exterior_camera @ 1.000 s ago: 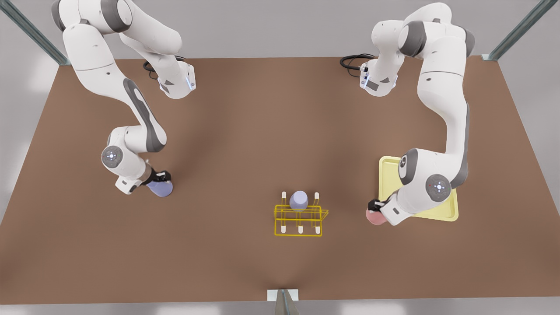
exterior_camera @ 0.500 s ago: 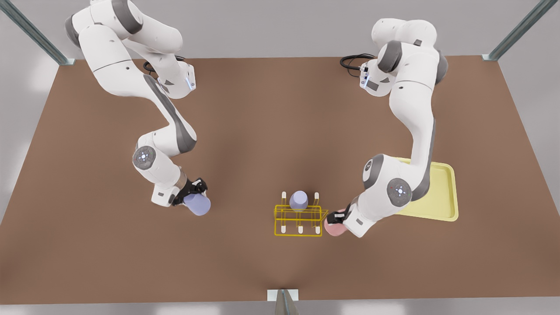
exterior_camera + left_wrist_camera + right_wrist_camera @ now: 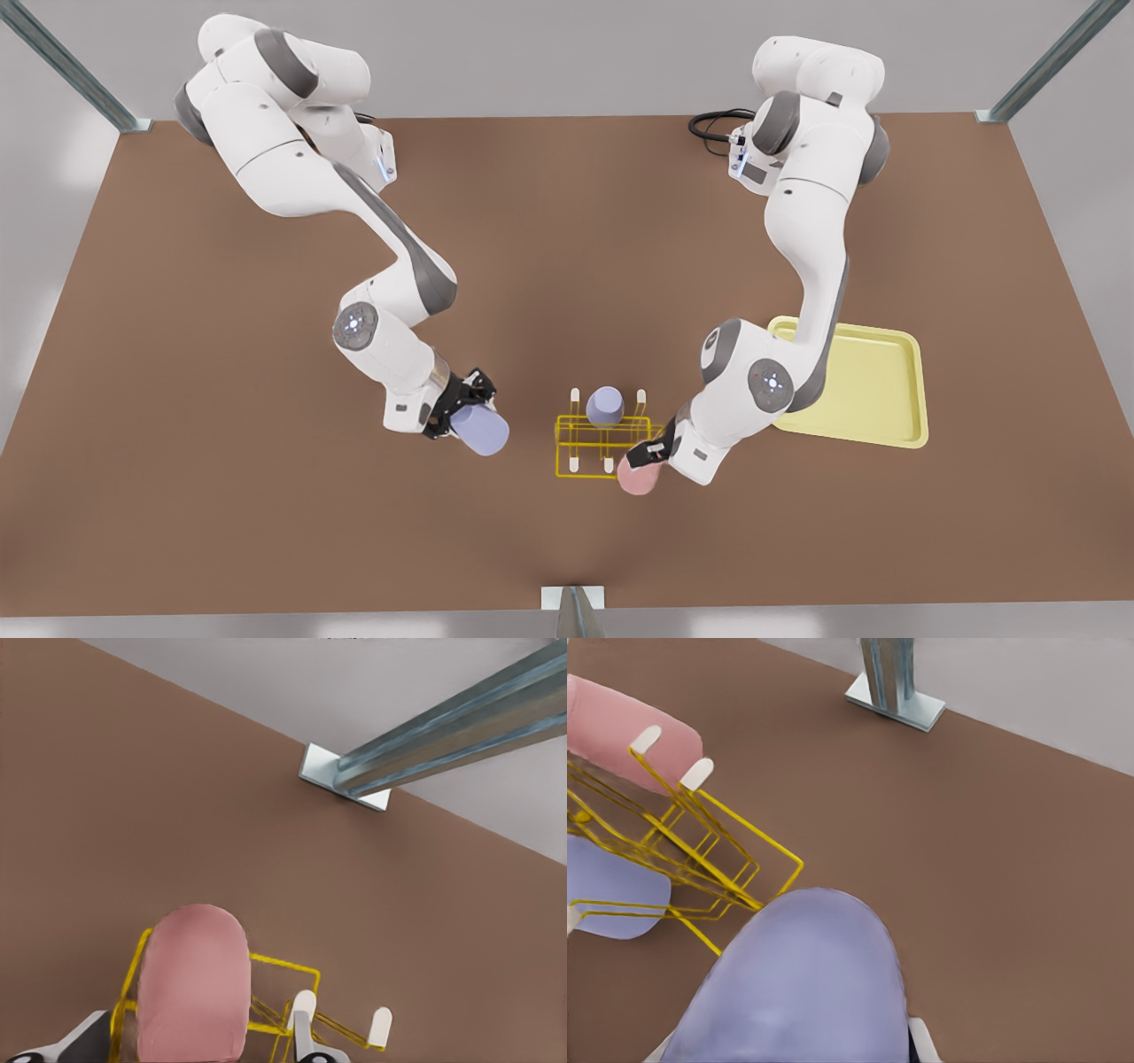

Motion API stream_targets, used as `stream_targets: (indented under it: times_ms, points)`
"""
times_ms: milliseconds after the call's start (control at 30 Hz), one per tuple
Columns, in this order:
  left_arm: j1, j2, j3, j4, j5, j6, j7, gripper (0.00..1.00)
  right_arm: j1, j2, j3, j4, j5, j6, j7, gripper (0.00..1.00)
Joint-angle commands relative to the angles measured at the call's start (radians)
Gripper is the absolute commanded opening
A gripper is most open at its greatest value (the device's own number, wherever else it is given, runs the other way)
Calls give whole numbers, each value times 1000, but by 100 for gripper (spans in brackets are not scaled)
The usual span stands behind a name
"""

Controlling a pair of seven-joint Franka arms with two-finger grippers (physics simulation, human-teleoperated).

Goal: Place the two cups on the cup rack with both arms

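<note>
The pink cup [image 3: 638, 478] [image 3: 193, 983] hangs over the near right corner of the yellow cup rack [image 3: 560, 443] [image 3: 283, 970], held by my left gripper [image 3: 651, 452] [image 3: 193, 1052], which is shut on it. That gripper is on the front view's right. My right gripper [image 3: 461, 412] [image 3: 788, 1056], on the front view's left, is shut on the lavender-blue cup [image 3: 480, 431] [image 3: 802, 983], a short way left of the rack [image 3: 700, 859]. The pink cup [image 3: 629, 735] also shows beyond the rack's white-tipped pegs in the right wrist view.
Another lavender cup [image 3: 605, 406] [image 3: 611, 890] sits upside down on a back peg of the rack. A pale-yellow tray [image 3: 886, 434] lies at the right. A metal post bracket [image 3: 573, 598] stands at the table's near edge, black cables [image 3: 709, 124] at the far edge.
Both arms swung inward toward the rack. The lavender-blue cup travelled right and the pink cup travelled left from beside the tray to the rack's near right corner.
</note>
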Motion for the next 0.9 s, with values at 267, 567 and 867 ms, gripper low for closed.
stream_targets:
  times_ms: [267,567,867]
  points:
    - [222,-544,18,-271,248,-772,489,100,80,181,16,248,38,8,8,83]
    - [272,-680,41,-472,189,-767,655,100,142,236,16,307,78,74,5,83]
    - [271,-658,41,-474,189,-761,655,100,194,282,14,348,83,130,3,82]
